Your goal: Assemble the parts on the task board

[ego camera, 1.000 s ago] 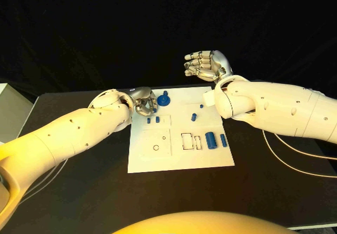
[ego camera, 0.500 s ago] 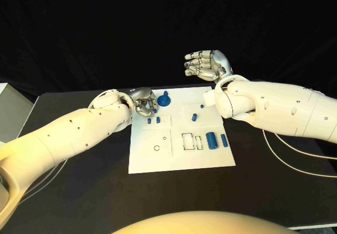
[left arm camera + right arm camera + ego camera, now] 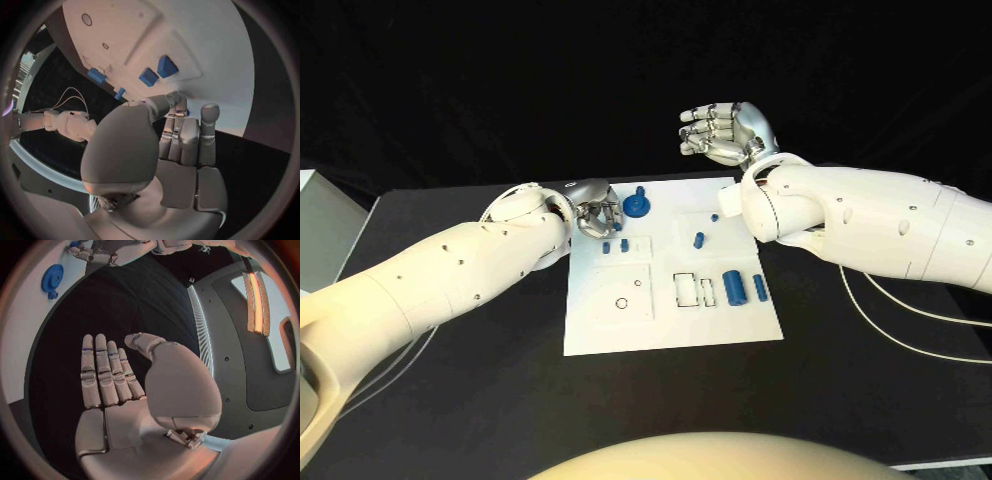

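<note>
Almost nothing moved: left hand (image 3: 596, 212) stayed, fingers curled, grasp unclear, at 9 o'clock of round blue wheel-shaped part (image 3: 636, 206) on white task board (image 3: 668, 335). Right hand (image 3: 723, 133) hovered empty, fingers loosely apart; assembly stalled.

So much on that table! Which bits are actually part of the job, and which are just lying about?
Part of the job:
- white task board
- round blue part at its far edge
- blue cylinder parts on its right side
- small blue parts near the left robot hand
- right robot hand, raised behind the board

Just lying about:
- pale cables on the black table
</note>
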Available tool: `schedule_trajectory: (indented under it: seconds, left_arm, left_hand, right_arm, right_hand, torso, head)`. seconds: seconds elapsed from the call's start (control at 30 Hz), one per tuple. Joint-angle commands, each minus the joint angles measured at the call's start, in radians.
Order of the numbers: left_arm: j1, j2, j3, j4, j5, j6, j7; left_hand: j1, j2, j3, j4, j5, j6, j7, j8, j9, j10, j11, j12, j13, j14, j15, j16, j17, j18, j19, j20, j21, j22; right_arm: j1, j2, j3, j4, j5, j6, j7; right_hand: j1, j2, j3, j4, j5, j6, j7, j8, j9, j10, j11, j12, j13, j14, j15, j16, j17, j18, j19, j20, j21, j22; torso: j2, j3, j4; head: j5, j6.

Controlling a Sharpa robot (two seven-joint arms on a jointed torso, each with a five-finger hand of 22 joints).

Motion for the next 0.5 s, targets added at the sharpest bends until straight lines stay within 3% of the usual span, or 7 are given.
schedule_trajectory:
  seconds: [0.03,0.5]
  left_arm:
    - [-0.004,-0.001,-0.003,-0.001,-0.008,0.03,-0.011]
    - [-0.005,-0.001,-0.003,0.0,-0.007,0.024,-0.008]
  left_hand:
    - [-0.008,-0.001,-0.007,0.0,0.006,0.004,0.003,-0.001,0.001,0.003,0.001,-0.007,0.002,0.004,-0.003,-0.004,0.0,-0.014,-0.003,-0.002,-0.001,-0.001]
    - [-0.007,0.0,-0.008,0.0,0.006,0.005,0.002,-0.002,0.001,0.003,0.001,-0.008,0.003,0.005,-0.003,-0.003,0.002,-0.014,-0.003,-0.002,-0.002,-0.002]
  right_arm:
    - [0.0,-0.001,0.001,0.001,-0.001,0.014,0.014]
    - [0.0,-0.002,0.001,0.001,-0.001,0.014,0.014]
  right_hand:
    - [-0.002,0.009,0.0,-0.009,0.005,-0.003,0.037,-0.005,-0.001,0.002,0.003,-0.002,-0.001,0.007,0.003,-0.007,-0.002,0.006,0.001,0.003,0.0,-0.003]
    - [-0.002,0.009,0.0,-0.009,0.005,-0.003,0.037,-0.005,-0.001,0.002,0.003,-0.002,-0.001,0.007,0.003,-0.007,-0.002,0.006,0.001,0.003,0.0,-0.003]
  torso:
    - [0.0,-0.0001,0.0]
    - [0.0,0.0005,-0.0009]
  head:
    - [0.001,-0.001]
    - [0.002,-0.001]
